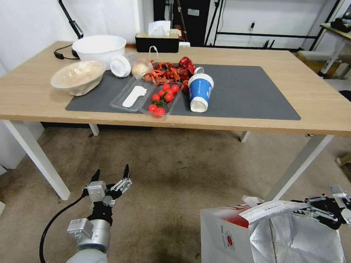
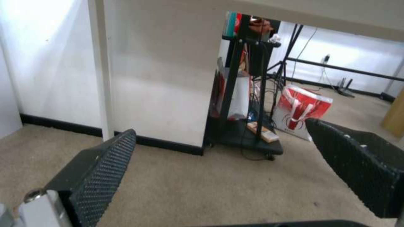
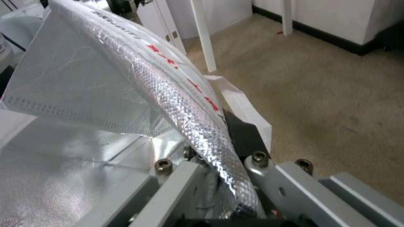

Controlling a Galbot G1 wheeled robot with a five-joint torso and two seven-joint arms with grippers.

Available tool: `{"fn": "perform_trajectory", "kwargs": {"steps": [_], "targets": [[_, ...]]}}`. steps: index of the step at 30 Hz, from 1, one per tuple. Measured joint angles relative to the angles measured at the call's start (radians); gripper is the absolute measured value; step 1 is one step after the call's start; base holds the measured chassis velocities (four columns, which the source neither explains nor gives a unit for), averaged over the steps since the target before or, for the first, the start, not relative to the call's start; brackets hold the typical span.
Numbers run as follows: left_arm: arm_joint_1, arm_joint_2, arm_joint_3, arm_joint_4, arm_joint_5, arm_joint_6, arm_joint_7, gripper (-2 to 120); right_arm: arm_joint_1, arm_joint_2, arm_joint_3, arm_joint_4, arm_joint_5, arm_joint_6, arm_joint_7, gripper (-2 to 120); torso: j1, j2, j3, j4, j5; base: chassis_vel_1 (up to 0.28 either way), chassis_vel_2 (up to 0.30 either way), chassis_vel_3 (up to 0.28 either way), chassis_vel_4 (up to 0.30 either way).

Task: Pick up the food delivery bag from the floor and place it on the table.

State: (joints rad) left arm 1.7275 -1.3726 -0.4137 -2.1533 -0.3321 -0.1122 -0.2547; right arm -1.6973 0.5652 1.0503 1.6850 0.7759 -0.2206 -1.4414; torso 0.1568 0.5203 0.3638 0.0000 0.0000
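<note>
Fingers of right gripper clamped on foil rim of boxy white-and-red food delivery bag, near right, left gripper spread open over grey-brown floor.

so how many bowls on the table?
2. The large white bowl stands at the table's back left; the plastic-covered bowl sits tilted just in front of it, overlapping the mat's left edge.

the left gripper is low on the robot's left, fingers wide apart, holding nothing. the right gripper is low on the right, pinched tight on the food delivery bag
</note>
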Motion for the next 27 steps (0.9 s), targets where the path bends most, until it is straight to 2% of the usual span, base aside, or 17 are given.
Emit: {"fn": "perform_trajectory", "kwargs": {"steps": [27], "targets": [[0.0, 0.003, 0.002, -0.001, -0.003, -0.001, 0.0, 100, 0.007, 0.0, -0.006, 0.013, 0.017, -0.006, 0.018, 0, 0.043, 0.111, 0.068, 0.0, -0.0001, 0.0, 0.0, 0.0, 0.0]]}}
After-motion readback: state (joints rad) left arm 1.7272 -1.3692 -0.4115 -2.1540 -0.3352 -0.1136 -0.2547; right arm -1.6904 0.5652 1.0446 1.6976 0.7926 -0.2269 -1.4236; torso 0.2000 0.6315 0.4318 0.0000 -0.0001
